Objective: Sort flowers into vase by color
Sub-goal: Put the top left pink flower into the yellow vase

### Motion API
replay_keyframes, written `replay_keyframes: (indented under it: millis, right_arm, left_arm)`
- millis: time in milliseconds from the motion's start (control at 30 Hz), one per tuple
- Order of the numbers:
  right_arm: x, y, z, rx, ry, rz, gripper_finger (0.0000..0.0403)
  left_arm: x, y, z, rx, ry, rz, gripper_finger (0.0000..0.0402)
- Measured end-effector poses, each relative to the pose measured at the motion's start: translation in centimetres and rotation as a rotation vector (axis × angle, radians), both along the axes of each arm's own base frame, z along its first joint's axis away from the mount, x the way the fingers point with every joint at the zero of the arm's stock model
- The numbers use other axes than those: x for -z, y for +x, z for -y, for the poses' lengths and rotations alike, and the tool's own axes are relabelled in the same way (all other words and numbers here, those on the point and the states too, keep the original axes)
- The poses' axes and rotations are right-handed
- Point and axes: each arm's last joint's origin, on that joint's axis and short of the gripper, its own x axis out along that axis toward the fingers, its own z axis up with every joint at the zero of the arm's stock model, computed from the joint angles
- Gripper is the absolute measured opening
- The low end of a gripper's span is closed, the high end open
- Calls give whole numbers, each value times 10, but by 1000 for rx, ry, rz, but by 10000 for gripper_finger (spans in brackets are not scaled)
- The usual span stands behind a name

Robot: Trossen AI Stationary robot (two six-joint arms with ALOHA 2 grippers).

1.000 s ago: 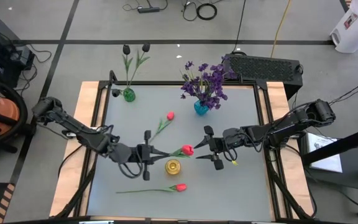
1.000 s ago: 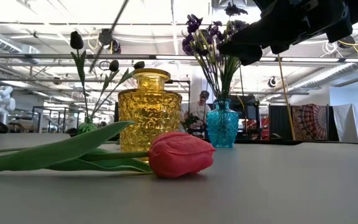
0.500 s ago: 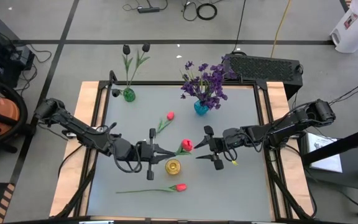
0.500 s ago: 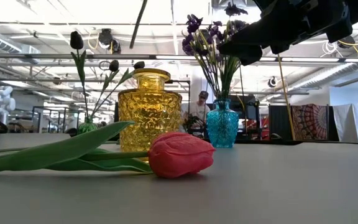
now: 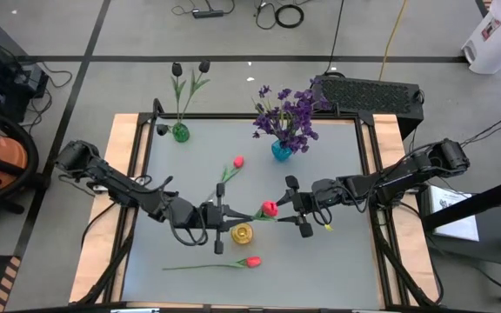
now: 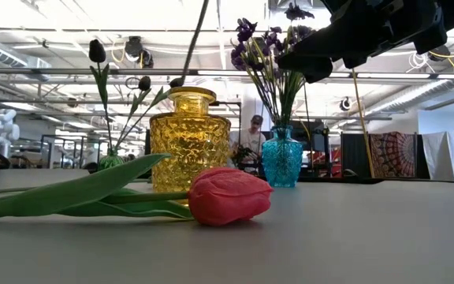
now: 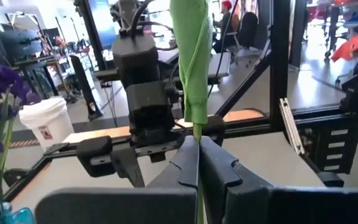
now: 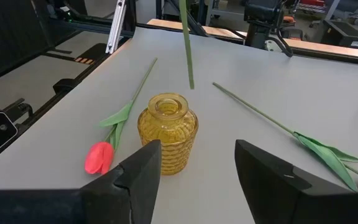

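Observation:
My left gripper (image 5: 230,215) (image 7: 197,158) is shut on a red tulip, whose bloom (image 5: 270,209) is raised. The stem's lower end (image 8: 189,86) hangs just above the mouth of the yellow vase (image 5: 243,232) (image 8: 166,134). My right gripper (image 5: 298,217) (image 8: 197,177) stands open to the right of that vase, holding nothing. Two more red tulips lie flat on the table, one at mid-table (image 5: 237,162) and one near the front edge (image 5: 250,261) (image 6: 227,196). Black tulips stand in a green vase (image 5: 179,132). Purple flowers stand in a blue vase (image 5: 281,149). My left gripper pinches the tulip's thin green stem (image 7: 196,132) between its two fingers, just below a folded leaf (image 7: 194,62). The fingers (image 7: 185,163) come level from the table's left and lie across the stem. The tulip is lifted clear, steeply upright, bloom up, its lower stem hanging over the yellow vase.
The green and blue vases stand along the table's far edge. A wooden frame (image 5: 129,174) borders the grey table top. Both lying tulips stretch their stems toward the left of the yellow vase. A person (image 6: 254,130) sits in the room beyond the table.
My left gripper has moved toward the table's right, closer to the yellow vase, staying shut on the tulip. The tulip has tipped more upright, and its stem has swung across to stand above the vase's mouth.

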Motion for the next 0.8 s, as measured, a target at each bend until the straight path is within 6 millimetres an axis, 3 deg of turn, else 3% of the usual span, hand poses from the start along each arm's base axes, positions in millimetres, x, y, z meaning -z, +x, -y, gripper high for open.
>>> replay_keyframes:
  millis: [367, 800]
  right_arm:
    - [0, 0, 0, 0, 0, 0, 196]
    - [0, 0, 0, 0, 0, 0, 196]
  left_arm:
    - [-6, -3, 6, 27, -81, 52, 1]
    - [26, 17, 13, 11, -71, 25, 2]
